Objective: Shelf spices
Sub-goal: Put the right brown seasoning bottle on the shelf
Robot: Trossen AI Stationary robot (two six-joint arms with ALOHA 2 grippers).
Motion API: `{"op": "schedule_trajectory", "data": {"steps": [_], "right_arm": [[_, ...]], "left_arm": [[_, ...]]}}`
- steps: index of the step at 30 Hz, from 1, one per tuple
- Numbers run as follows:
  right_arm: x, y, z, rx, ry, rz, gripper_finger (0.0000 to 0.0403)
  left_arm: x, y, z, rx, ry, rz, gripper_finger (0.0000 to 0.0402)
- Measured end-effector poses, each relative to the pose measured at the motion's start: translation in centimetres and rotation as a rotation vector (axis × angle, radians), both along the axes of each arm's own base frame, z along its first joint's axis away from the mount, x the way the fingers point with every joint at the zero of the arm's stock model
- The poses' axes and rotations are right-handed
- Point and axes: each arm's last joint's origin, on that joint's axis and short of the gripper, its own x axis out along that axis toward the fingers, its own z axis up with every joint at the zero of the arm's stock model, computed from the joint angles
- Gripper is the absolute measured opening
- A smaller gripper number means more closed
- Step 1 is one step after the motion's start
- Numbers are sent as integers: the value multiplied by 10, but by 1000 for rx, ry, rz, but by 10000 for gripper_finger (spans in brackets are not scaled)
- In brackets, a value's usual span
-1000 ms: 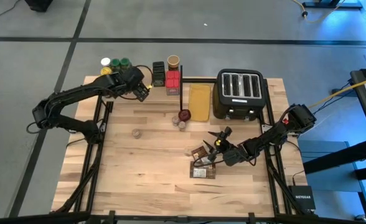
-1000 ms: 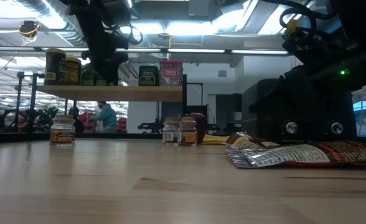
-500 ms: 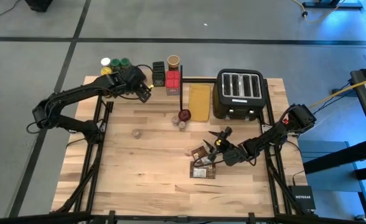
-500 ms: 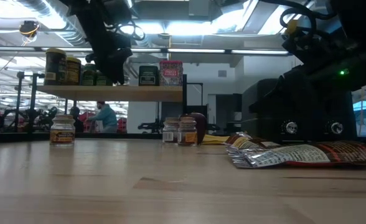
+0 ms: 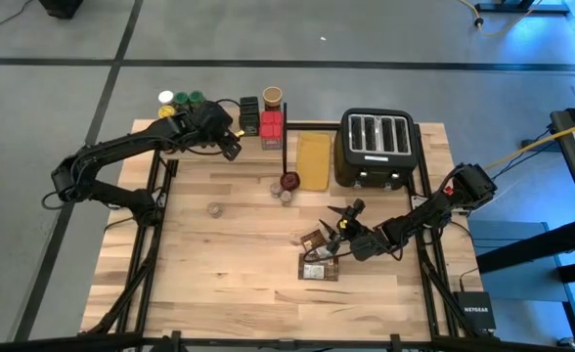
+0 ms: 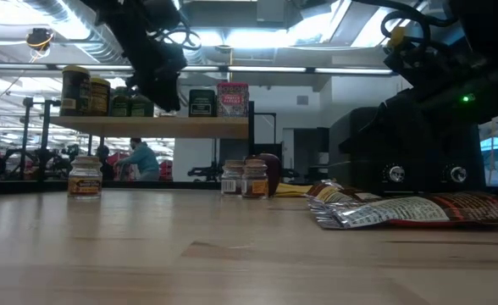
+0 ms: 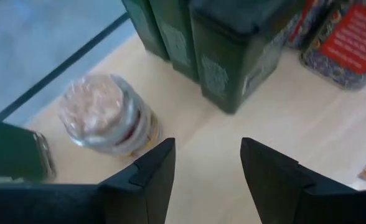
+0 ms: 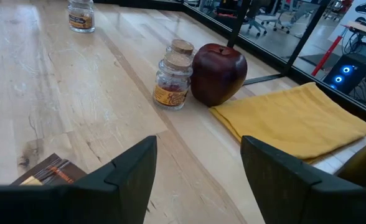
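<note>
Left gripper (image 5: 231,149) above shelf (image 6: 164,126) at desk far-left corner, fingers parted, nothing between them; clear-lidded jar (image 7: 105,121) and green tins (image 7: 233,53) stand just beyond.

Right gripper (image 5: 344,221) part-open, empty, near packets (image 5: 319,256) just right of desk middle.

Advice: lift straight off before swinging, avoid clipping tins; fetch lone jar (image 5: 214,208) mid-desk.

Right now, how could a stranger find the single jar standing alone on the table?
Start from the black toaster at the table's far edge and look across toward the left arm's side. The lone jar stands on bare wood, apart from the two jars beside the dark red apple.
</note>
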Motion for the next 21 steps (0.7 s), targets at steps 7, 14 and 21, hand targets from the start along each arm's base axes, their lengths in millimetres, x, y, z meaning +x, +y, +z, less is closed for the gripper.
{"op": "schedule_trajectory", "data": {"steps": [7,14,21], "right_arm": [[0,0,0,4,1,7,237],[0,0,0,5,0,7,237],[0,0,0,5,1,7,237]], "left_arm": [[0,9,2,78,-7,77,175],[-5,17,0,95,27,130,175],[-7,21,-1,95,36,157,175]]}}
